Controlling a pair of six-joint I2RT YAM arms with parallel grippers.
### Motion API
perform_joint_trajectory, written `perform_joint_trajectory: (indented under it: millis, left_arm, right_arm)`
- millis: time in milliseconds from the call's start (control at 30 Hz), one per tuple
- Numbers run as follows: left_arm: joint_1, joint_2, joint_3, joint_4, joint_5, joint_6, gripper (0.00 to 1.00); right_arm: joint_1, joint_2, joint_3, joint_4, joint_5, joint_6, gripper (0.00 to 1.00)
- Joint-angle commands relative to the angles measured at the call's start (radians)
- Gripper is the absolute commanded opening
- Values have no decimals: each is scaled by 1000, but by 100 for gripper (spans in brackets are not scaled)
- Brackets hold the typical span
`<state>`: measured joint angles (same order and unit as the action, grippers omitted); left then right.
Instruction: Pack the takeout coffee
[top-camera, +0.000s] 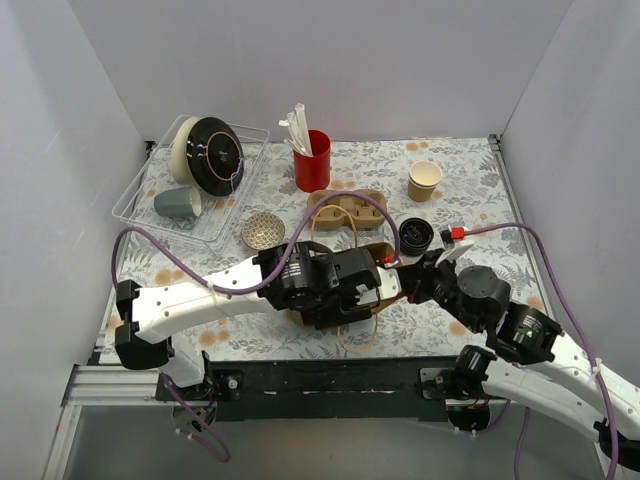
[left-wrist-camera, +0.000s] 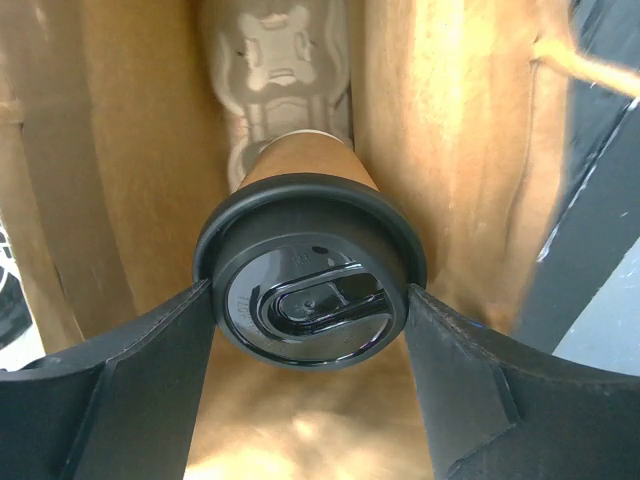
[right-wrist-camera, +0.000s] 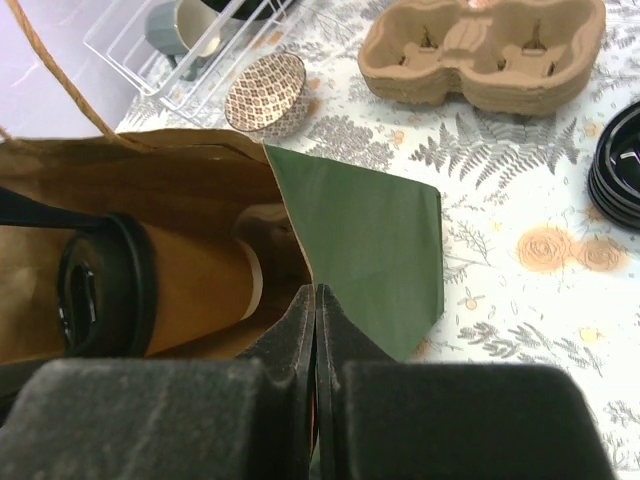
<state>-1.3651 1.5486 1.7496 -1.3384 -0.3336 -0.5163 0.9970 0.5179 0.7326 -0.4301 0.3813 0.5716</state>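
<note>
The takeout coffee, a brown kraft cup with a black lid, is inside an open paper bag, bottom first. My left gripper is shut on it, one finger on each side of the lid. A pulp insert lies deep in the bag. In the right wrist view the cup shows inside the bag, which is green outside. My right gripper is shut on the bag's side wall at the mouth. In the top view both grippers, left and right, meet at the bag.
A pulp cup carrier lies behind the bag. A stack of black lids, a tan lidless cup and a red cup of stirrers stand nearby. A patterned bowl and a wire rack holding a grey mug are at the left.
</note>
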Motion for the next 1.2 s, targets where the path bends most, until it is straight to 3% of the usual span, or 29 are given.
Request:
perform_joint_trajectory:
  millis: [0,133,267,367,533,667,767,900,967,1067,1167]
  left_arm:
    - [-3,-16,-38,5,-45,-14,0]
    - [-3,-48,-67,41,-41,-11,0]
    - [-3,-71,-94,64,-32,-10,0]
    - [-3,-106,-130,117,-19,-16,0]
    - [-3,-143,-167,166,1,-19,0]
    - [-3,-200,-213,225,21,9,0]
    - [-3,-216,-246,223,34,16,0]
    - [-2,-240,-263,248,54,7,0]
    - [-3,-243,-268,245,51,6,0]
    - [-3,-249,-283,239,59,7,0]
    - [-3,-260,-311,249,76,2,0]
  right_arm:
    - [3,-71,-59,120,-6,-93,1]
    - [3,-33,-13,67,-19,-119,1]
    - [5,-1,31,16,-79,-90,31]
    - [3,11,79,-44,-50,-68,39]
    - [3,53,230,-124,39,-114,41]
    - [5,106,353,-164,76,-322,42]
    - [3,132,402,-131,28,-465,37]
    - [3,237,464,-176,-42,-694,41]
    - [0,307,508,-187,-33,-716,41]
    - [-44,353,522,-127,-145,-789,43]
    - [-167,428,562,-188,-371,-837,47]
